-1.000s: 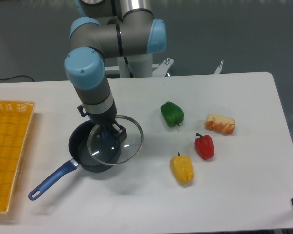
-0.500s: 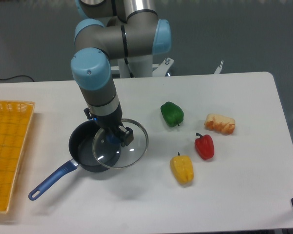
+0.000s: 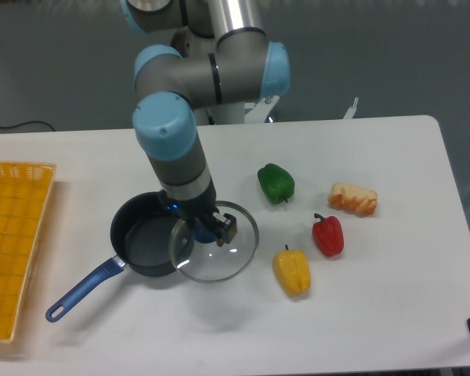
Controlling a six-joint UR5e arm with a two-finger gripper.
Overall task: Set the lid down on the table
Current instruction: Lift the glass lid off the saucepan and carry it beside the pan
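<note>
Since the earlier frame the arm w/ lid (image 3: 216,252) has shifted right & toward the front edge; lid now overlaps only the pan's right rim, most of it over bare counter (image 3: 376,313). It looks held well above the surface, faint shadow below it; it doesn't touch.

Surface: white, smooth, rounded far-right corner; grey floor/wall behind.

Left to right: yellow tray (image 3: 16,243) at left edge, cut off by the frame, w/ a small orange-ish bit at its left border, too cut off to name. Dark pan (image 3: 145,244) w/ blue handle pointing front-left. Jaws (image 3: 211,229) closed on the lid's centre knob; knob itself mostly hidden by the fingers. Green pepper (image 3: 276,182) right of the arm, yellow pepper (image 3: 292,271) just beside the lid's right edge, red pepper (image 3: 327,235), bread-like piece (image 3: 352,199).

Open room: wide bare strip along the front, also far right. Dark object at bottom-right corner, cut off.
</note>
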